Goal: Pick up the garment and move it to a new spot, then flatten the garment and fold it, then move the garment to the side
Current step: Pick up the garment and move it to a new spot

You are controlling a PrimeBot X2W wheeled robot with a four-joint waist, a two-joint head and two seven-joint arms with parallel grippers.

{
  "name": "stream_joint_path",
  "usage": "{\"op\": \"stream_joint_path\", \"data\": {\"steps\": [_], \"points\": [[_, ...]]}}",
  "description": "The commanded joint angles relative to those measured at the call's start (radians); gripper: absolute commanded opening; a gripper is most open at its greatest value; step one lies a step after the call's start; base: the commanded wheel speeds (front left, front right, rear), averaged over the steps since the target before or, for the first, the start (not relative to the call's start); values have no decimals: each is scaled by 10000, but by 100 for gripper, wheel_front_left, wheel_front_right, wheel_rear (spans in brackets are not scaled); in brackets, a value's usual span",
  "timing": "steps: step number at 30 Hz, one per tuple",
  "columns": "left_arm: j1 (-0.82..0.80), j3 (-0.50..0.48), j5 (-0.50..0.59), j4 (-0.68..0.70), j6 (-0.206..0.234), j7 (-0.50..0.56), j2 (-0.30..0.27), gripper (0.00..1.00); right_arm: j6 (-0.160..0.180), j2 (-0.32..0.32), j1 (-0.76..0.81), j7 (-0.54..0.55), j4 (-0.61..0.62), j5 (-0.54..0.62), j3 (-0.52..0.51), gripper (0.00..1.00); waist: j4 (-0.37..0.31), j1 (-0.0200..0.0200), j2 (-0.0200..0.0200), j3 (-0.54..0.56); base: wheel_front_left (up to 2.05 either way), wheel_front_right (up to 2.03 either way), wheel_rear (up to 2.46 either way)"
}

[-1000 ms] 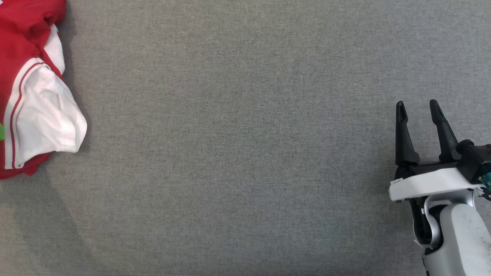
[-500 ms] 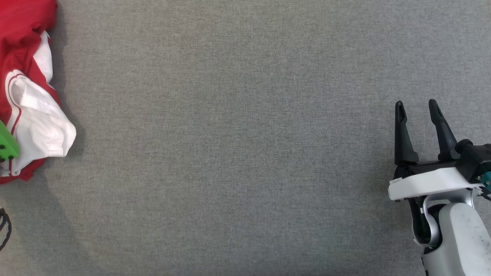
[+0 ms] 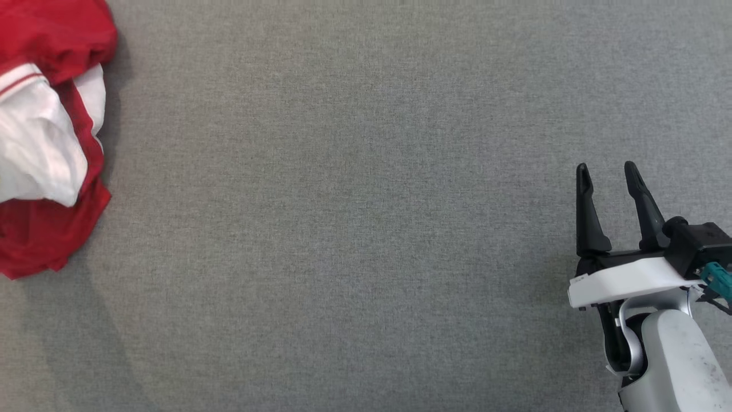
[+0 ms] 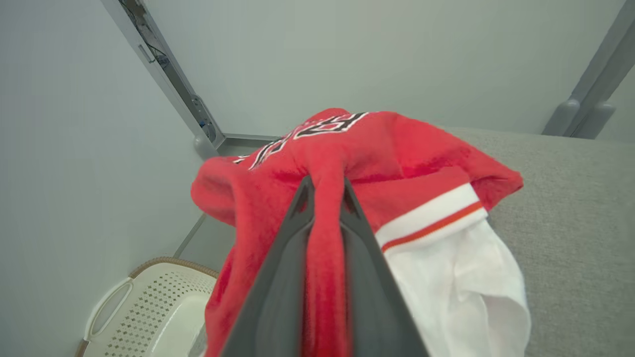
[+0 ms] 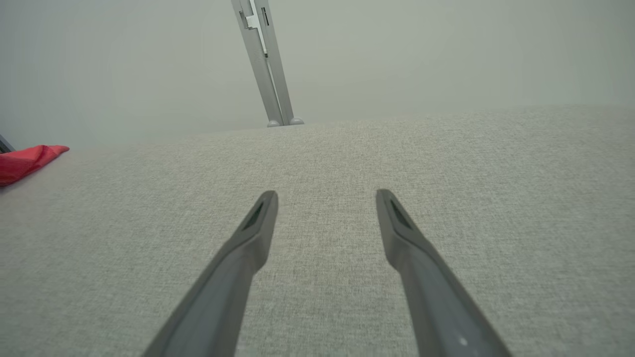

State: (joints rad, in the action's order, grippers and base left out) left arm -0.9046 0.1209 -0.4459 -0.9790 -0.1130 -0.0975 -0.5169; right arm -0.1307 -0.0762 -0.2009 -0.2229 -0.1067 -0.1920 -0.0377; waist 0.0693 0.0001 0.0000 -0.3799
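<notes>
From the head: at nine to eleven o'clock, hard against the left border, a crumpled red-and-white jersey-fabric garment (image 3: pixel 48 137), bunched over the grey woven-cloth table top (image 3: pixel 354 217). At four o'clock, the right gripper (image 3: pixel 606 169), two long dark fingers spread apart, holding nothing, well apart from the garment. Between the two, wide bare cloth from twelve through six o'clock, with ample room for laying out.

From the left wrist: the left gripper (image 4: pixel 326 184) pinching a ridge of red fabric between nearly closed fingers, the fold running down the middle from twelve to six. At four o'clock, a hanging white panel with a red stripe. At seven o'clock, down off the table, a white perforated plastic basket (image 4: pixel 149 307); at ten o'clock, a grey metal corner post (image 4: pixel 163 79). Cannot tell how near the table edge lies, hidden as it is under the fabric.

From the right wrist: fingers wide open above bare cloth, a red tip of the garment (image 5: pixel 27 161) far off at nine o'clock, a second metal post (image 5: pixel 265 64) at twelve.

Judged to be the carry to a new spot. Raise the pinch until the white hem clears the cloth, then swing toward the open middle — away from the nine o'clock edge and the basket below. Hold the pinch firm, since one thin ridge of jersey could slip. Lower rather than drop.
</notes>
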Motion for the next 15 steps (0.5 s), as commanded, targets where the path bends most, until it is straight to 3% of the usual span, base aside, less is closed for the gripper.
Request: {"op": "stream_joint_path", "data": {"steps": [1,9,15], "points": [[-316,49,102,168,78,-223,-145,0,-1,9,114,-87,-97,-124,33,100,-13,-1,0,310,0,0,0],[-1015,481,597,1409,162,-739,-318,0,-1,139,313,-277,-510,-311,145,100,-315,-1,0,973,0,0,0],[-1548,832,810,2905,113,-481,-298,0,-1,201,371,-378,-764,-496,155,100,-740,-1,0,1284,0,0,0]]}}
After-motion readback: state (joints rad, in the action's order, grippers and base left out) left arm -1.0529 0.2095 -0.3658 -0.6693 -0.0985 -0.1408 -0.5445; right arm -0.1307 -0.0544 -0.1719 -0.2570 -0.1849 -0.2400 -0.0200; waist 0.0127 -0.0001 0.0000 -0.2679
